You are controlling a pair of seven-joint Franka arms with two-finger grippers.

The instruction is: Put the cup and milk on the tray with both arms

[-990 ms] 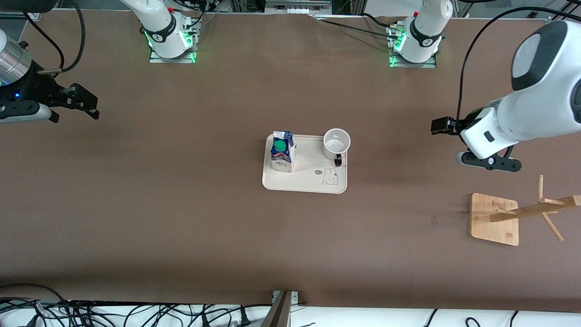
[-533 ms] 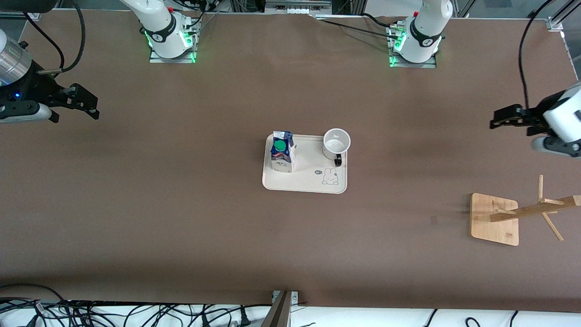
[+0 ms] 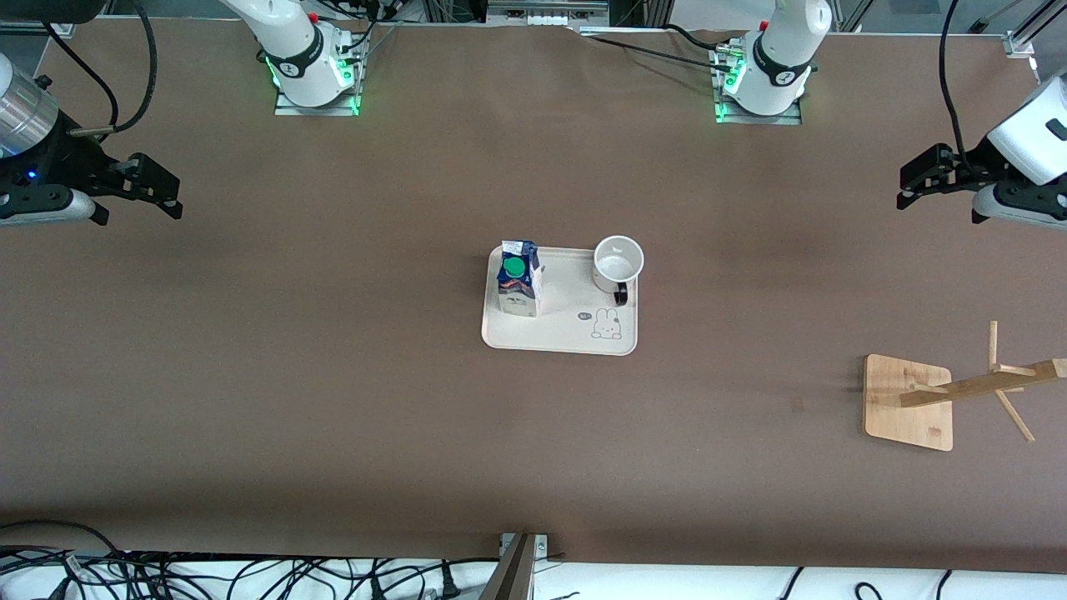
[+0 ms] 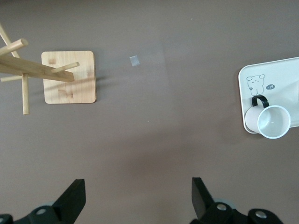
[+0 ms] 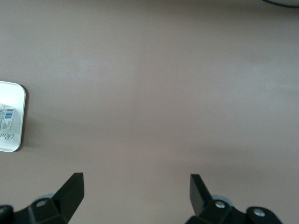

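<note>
The cream-white tray [image 3: 563,337] lies in the middle of the table. The milk carton [image 3: 518,280] stands upright on it at the right arm's end. The white cup [image 3: 618,263] stands on the tray's corner at the left arm's end, its black handle toward the front camera. The cup [image 4: 269,121] and tray [image 4: 280,77] also show in the left wrist view. My left gripper [image 3: 914,181] [image 4: 138,193] is open and empty, high over bare table at the left arm's end. My right gripper [image 3: 158,190] [image 5: 136,189] is open and empty over bare table at the right arm's end; its view shows the tray's corner [image 5: 16,135].
A wooden rack with pegs [image 3: 984,386] on a square wooden base [image 3: 909,402] stands at the left arm's end, nearer the front camera than the left gripper; it shows in the left wrist view [image 4: 70,77]. Cables [image 3: 250,575] lie along the table's front edge.
My left gripper has drawn back from near the tray toward the left arm's end of the table, then risen slightly. The right arm, cup, milk and tray have not moved.
</note>
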